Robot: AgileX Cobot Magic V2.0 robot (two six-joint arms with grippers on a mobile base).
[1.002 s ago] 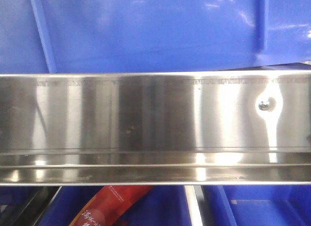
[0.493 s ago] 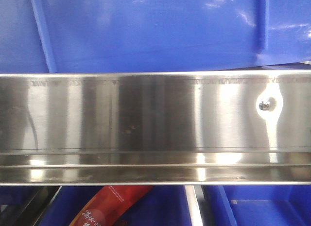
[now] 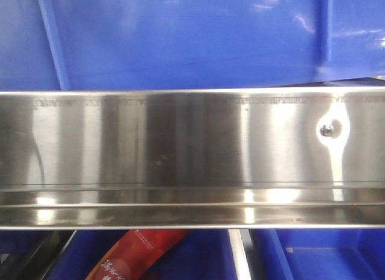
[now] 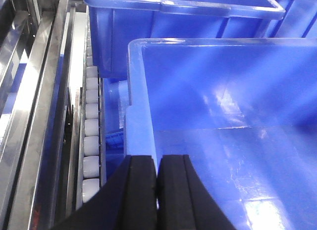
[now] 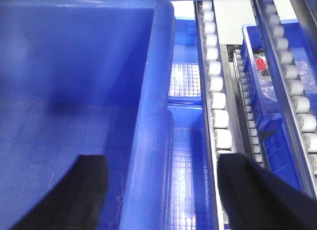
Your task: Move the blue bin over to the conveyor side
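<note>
Standing among roller tracks [image 5: 215, 91] behind the steel rail [image 3: 192, 147], the blue bin [image 4: 223, 116] is right beside the white roller conveyors. The left end effector [image 4: 157, 190] is nearly closed at its rim, grip unclear. The right end effector [image 5: 163, 200] straddles the opposite wall, wide. The whole carry seems left.

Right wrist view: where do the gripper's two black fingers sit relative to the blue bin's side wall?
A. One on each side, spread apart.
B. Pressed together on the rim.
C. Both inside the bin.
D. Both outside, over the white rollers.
A: the right gripper is open, with one of its fingers inside the blue bin and the other outside the wall, on the side of the rollers.
</note>
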